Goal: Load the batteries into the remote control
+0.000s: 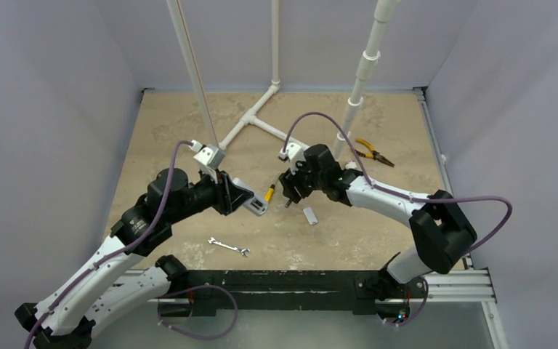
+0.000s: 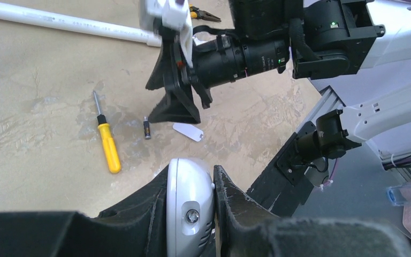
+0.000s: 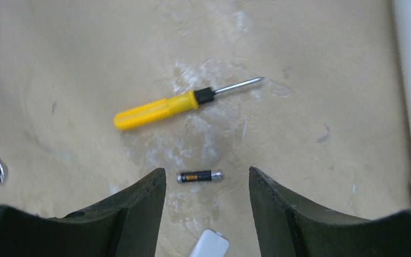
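The left gripper (image 2: 191,172) is clenched on the slim white plastic remote control (image 2: 190,201). It holds the remote control up off the sandy-brown table (image 3: 59,64), with one rounded end poking out between the two black fingers. The right gripper (image 3: 206,172) hangs low over the table with its jaws spread wide and nothing in them. A small black battery with a gold band (image 3: 199,176) lies flat on the table, right in the gap between those two fingers. So the step in hand looks like picking up the battery. I think the right gripper needs to go down a little more, squeeze the battery across its middle and lift it. Then it has to carry the battery over to the remote control and push it into the battery slot the right way round. The slot can be seen in the top view, and it looks open, with no battery inside. A little white plastic cover (image 2: 188,131) lies near the battery, and it may be the lid for the slot. A yellow-handled screwdriver (image 3: 163,110) lies a bit further off. The battery has tiny gold writing on its side, but it is too small to read. The black camera tube (image 2: 246,56) on the right wrist has small white letters, and they are also too small to read.
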